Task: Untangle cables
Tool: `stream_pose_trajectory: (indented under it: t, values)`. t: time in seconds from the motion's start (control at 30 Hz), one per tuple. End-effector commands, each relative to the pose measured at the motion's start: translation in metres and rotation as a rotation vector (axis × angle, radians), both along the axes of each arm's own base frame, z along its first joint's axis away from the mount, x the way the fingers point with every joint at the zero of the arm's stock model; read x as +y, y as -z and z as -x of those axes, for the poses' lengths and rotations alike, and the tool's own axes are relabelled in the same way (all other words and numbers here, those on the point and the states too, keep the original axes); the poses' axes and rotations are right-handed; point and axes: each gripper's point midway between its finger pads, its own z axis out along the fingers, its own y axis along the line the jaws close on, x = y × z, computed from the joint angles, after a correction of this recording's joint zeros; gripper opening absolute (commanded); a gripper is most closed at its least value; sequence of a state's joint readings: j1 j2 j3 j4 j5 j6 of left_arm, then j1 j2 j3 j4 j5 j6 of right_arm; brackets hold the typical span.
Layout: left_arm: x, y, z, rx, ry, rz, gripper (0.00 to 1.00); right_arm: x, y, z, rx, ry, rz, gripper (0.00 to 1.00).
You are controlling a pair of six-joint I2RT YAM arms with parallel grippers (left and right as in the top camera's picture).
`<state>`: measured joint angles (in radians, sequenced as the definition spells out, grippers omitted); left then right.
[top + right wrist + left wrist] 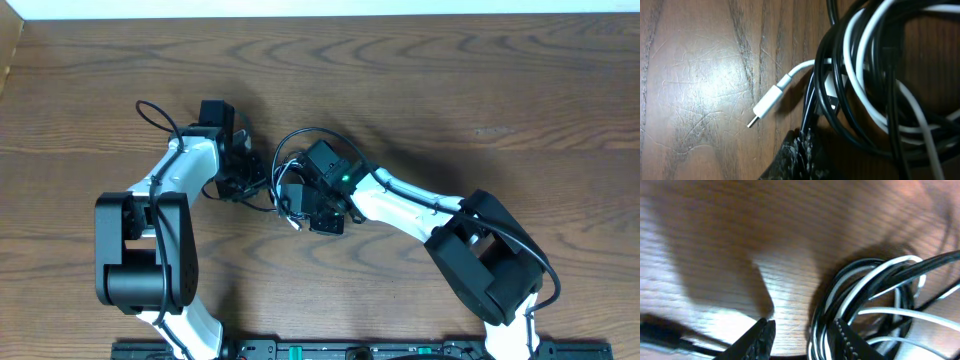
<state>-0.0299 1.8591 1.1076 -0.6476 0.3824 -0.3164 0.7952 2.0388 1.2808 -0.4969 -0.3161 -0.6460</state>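
Brown wood table (450, 80) lies under it all. Nearest, the right gripper (802, 137) is pinched tight on the black cable (826, 55). Beside it the white cable (800, 67) loops all through the black one, its plug (769, 102) lying loose on the wood. Farther off, the left gripper (802, 327) has its fingers (845, 340) apart, with the cords against one finger. I think the pulling apart has hardly begun. Next, the left one should close on white and pull away slowly.
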Motion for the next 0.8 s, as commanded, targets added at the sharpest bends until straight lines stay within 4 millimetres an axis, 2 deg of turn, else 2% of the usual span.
stream_pose_trajectory:
  t: [0.0, 0.2, 0.4, 0.77]
  values:
    - [0.013, 0.009, 0.006, 0.023, 0.004, -0.082, 0.40, -0.028, 0.031, 0.000, 0.013, 0.049, 0.124, 0.01]
    - [0.011, 0.009, 0.011, 0.044, 0.010, -0.077, 0.42, -0.028, 0.031, 0.000, 0.013, 0.049, 0.124, 0.01]
    - [-0.002, 0.007, 0.015, 0.046, 0.049, -0.005, 0.44, -0.028, 0.031, 0.000, 0.013, 0.049, 0.125, 0.01]
    - [0.012, 0.023, 0.027, 0.068, 0.045, -0.086, 0.44, -0.028, 0.031, 0.000, 0.014, 0.049, 0.125, 0.01]
